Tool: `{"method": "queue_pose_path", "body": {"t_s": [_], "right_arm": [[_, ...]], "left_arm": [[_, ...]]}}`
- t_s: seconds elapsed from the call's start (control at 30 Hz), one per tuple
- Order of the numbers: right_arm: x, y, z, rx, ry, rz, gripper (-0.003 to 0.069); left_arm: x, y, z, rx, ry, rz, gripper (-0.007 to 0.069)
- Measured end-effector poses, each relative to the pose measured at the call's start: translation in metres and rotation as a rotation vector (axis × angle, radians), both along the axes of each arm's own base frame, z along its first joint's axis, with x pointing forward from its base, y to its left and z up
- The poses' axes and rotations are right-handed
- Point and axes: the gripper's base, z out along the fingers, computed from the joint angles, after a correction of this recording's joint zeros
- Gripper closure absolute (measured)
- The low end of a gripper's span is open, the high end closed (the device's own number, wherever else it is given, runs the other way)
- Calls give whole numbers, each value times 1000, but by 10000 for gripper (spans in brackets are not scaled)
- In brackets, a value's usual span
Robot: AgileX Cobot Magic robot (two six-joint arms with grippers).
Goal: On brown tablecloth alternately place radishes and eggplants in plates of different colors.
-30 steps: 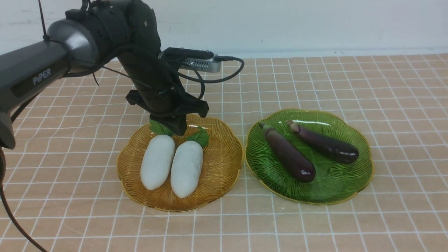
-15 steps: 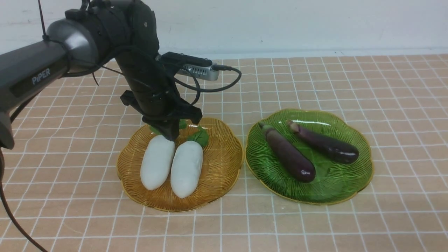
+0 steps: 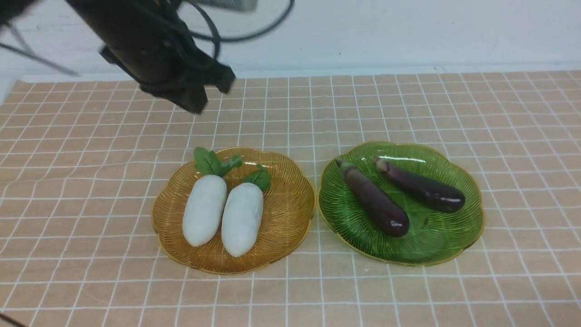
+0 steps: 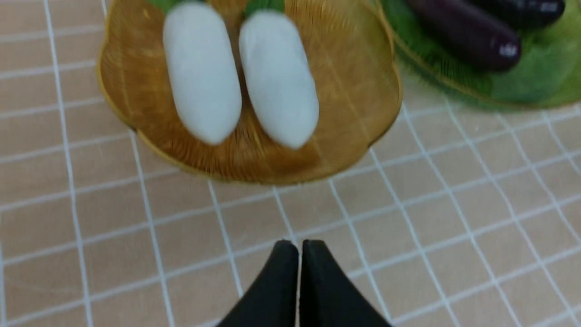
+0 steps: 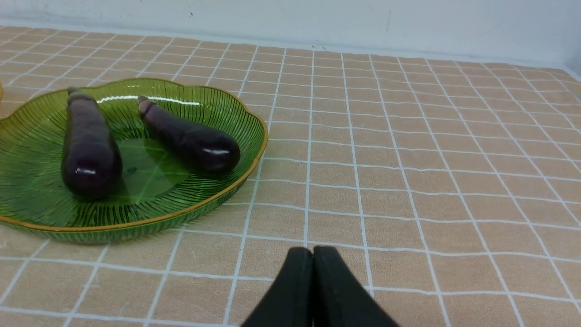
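**Left gripper hangs apart from 2 radishes, both already on the amber plate**

The left gripper point(image 4: 300, 254) is the nearer of the 2 to the radishes. Its fingers are together with nothing between them, raised well apart from the food. In the front view, the left radish point(image 3: 204, 210) and right radish point(image 3: 243, 219) appear below its tips. Their long axes run mostly away from the robot, leaves at the far end, tilting slightly rightward. The next move likely calls for taking the left arm point(image 3: 154, 50) home without dipping toward those leaves.

Both radishes rest side by side in the amber scalloped plate point(image 3: 290, 218). To its right, the green scalloped plate point(image 3: 435, 247) holds 2 eggplants: the left eggplant point(image 3: 374, 200) and right eggplant point(image 3: 422, 187), stems far and leftward, blunt ends nearer and rightward. Both plates sit on the brown gridded tablecloth point(image 3: 522, 181).

The right gripper point(image 5: 313, 256) also has its fingers together, gripping nothing, clear of the green plate. The sorting looks complete, with 4 pieces placed.
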Motion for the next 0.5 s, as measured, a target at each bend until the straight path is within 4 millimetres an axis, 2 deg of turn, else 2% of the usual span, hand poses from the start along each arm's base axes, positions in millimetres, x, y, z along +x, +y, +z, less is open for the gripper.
{"method": "queue_pose_path", "body": {"t_s": [0.5], "right_arm": [[0, 0, 0, 0, 0, 0, 674]], "left_arm": [[1, 2, 1, 50, -44, -12, 627]]}}
